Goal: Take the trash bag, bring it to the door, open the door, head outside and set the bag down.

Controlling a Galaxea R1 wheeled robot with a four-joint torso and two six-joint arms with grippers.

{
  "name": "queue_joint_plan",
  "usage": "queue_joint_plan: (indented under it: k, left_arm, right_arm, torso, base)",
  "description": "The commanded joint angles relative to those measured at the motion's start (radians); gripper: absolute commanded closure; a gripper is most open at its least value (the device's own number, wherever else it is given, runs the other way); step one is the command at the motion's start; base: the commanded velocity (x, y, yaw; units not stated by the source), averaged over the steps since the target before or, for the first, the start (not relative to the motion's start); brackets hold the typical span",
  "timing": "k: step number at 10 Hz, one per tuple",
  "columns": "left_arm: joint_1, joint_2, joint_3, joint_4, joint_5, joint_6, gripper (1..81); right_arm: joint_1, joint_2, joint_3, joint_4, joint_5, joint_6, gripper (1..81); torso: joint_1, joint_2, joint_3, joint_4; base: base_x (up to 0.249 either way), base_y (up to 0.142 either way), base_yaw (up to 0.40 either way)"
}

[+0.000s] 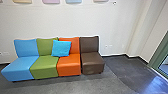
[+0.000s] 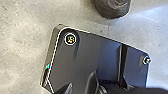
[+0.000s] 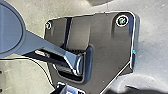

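Low near our base — a dark rounded bundle (image 2: 112,8), probably the trash bag. We cannot tell whether our grippers are open or closed. Carrying well means slow, smooth turns, clear of the brown armless chair (image 1: 93,60) — green frame (image 1: 159,52) at right.

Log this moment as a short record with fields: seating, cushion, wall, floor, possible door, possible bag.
Seating: blue seat, green seat, orange seat, brown seat, left to right in head view
Cushion: bright blue cushion, propped against green and orange backrests
Wall: white wall, pastel panels along picture's top
Floor: dark grey floor
Possible door: green frame, head view's right edge; type unclear
Possible bag: dark rounded thing, left wrist view; identity unclear
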Motion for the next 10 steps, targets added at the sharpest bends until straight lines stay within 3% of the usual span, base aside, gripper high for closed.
queue_joint_plan:
  k: [1,6,8,9,10]
  left_arm:
    - [-0.096,-0.036,-0.001,-0.012,0.080,0.005,1.0]
    - [-0.153,-0.022,0.000,-0.016,0.081,0.001,1.0]
    - [-0.159,-0.009,-0.001,-0.016,0.086,0.001,1.0]
    - [-0.158,-0.002,-0.001,-0.018,0.100,0.001,1.0]
    - [-0.158,0.002,-0.001,-0.018,0.100,0.003,1.0]
  right_arm:
    - [0.039,-0.080,0.054,0.021,-0.061,0.002,1.0]
    - [0.073,-0.112,0.068,0.044,-0.061,0.002,1.0]
    - [0.117,-0.156,0.114,0.049,-0.060,0.008,1.0]
    - [0.156,-0.183,0.131,0.055,-0.061,0.026,1.0]
    - [0.197,-0.212,0.173,0.058,-0.066,0.037,1.0]
  torso:
    - [0.063,-0.098,0.000,0.000]
    - [0.174,-0.274,0.000,0.000]
    - [0.217,-0.343,-0.071,0.000]
    - [0.236,-0.375,-0.075,0.000]
    - [0.257,-0.407,-0.035,0.000]
  base:
    - [0.000,0.000,0.000]
    - [0.000,0.000,0.000]
    - [0.000,0.000,0.000]
    - [0.000,0.000,0.000]
    - [0.000,0.000,0.000]
